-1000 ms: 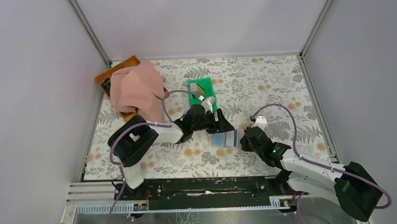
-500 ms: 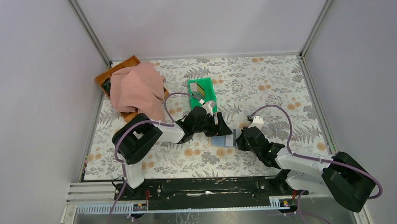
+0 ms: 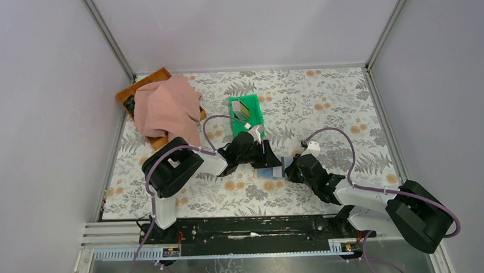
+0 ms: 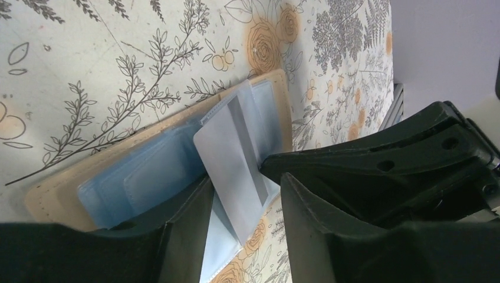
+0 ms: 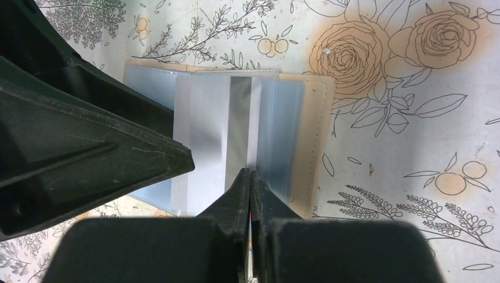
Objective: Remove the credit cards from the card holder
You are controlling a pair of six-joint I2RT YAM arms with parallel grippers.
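The card holder [image 3: 269, 171] lies open on the floral table, pale blue inside with a tan rim [image 4: 59, 194] [image 5: 315, 118]. A grey credit card [image 4: 230, 153] [image 5: 206, 135] with a dark stripe sticks partway out of one pocket. My left gripper [image 4: 244, 183] [image 3: 268, 161] straddles this card with its jaws apart. One finger is close against the card's edge, and a gap shows on the other side. My right gripper [image 5: 250, 172] [image 3: 288, 168] is shut, its tips resting on the holder beside the card's stripe. Other credit cards, one yellow [image 3: 249, 104], lie in the green bin [image 3: 255, 119].
A pink cloth [image 3: 165, 107] drapes over a brown tray [image 3: 142, 85] at the back left. The green bin stands just behind the left gripper. Grey walls close the table in on three sides. The two arms meet nose to nose over the holder.
The holder has hardly shifted. The left jaws have narrowed around the grey card. The right gripper stays shut and has pushed closer to the left one.
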